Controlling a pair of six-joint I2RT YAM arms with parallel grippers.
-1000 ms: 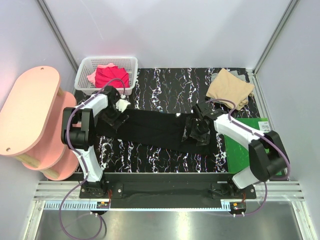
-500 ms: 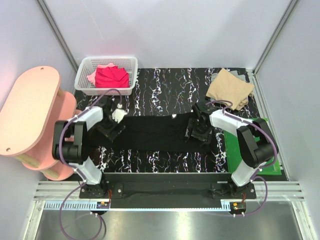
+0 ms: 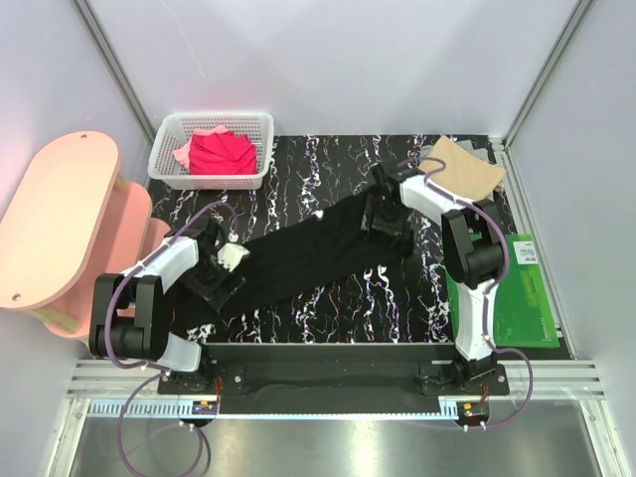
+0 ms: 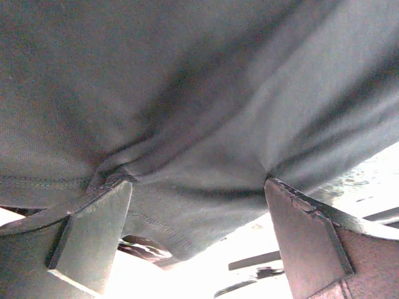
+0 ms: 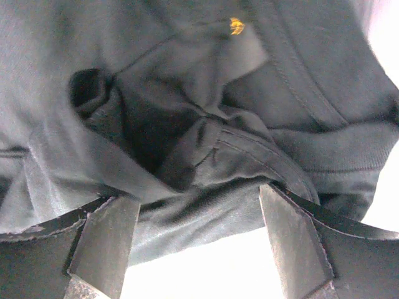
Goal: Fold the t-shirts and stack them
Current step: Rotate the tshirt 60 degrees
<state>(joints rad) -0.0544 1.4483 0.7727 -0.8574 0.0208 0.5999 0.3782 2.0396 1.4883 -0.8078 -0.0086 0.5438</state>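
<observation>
The large black fabric t-shirt [image 3: 308, 253] stretches across the table [image 3: 328, 164], its long axis running near-left to far-right. The left fingers [image 4: 93, 230] and right fingers [image 5: 103, 243] are spread apart, their tips meeting the cloth.

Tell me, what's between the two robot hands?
The black t-shirt, spread slantwise from the left gripper to the right gripper. The top view shows it best.
</observation>
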